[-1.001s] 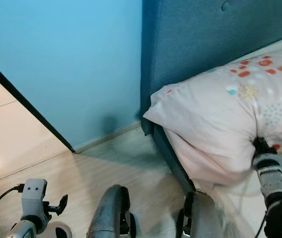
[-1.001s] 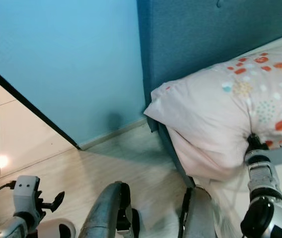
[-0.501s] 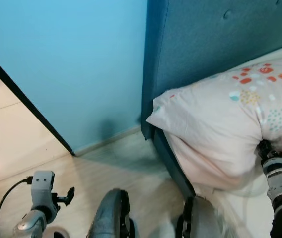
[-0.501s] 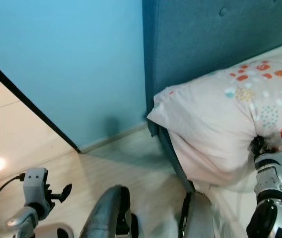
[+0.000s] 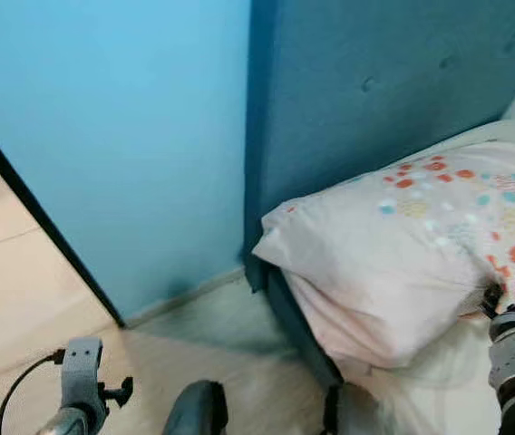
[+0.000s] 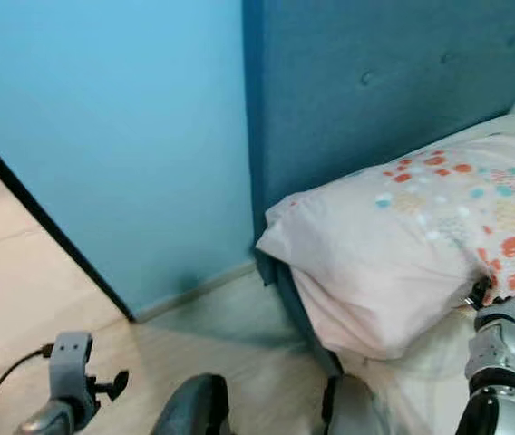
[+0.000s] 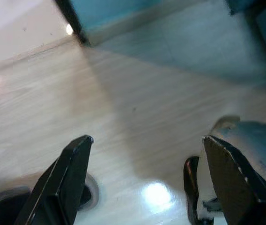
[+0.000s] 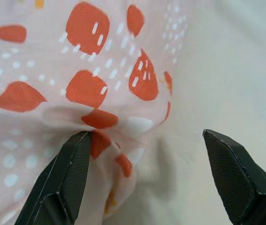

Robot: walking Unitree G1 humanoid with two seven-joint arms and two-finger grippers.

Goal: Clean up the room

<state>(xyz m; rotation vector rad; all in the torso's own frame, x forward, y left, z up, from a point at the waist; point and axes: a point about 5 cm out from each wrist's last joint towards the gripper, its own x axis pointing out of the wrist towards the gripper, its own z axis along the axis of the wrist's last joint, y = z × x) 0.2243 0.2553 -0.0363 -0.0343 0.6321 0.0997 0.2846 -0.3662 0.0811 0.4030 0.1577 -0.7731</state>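
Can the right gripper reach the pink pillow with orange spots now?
Probably yes: the right gripper is already at the pink pillow with orange spots, fingers open, nothing between.

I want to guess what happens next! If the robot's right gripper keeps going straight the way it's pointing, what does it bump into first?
Most likely the pillow. The right gripper is open and points at the pillow's bunched edge with orange spots, which sits right at one finger, with the pale sheet beside it.
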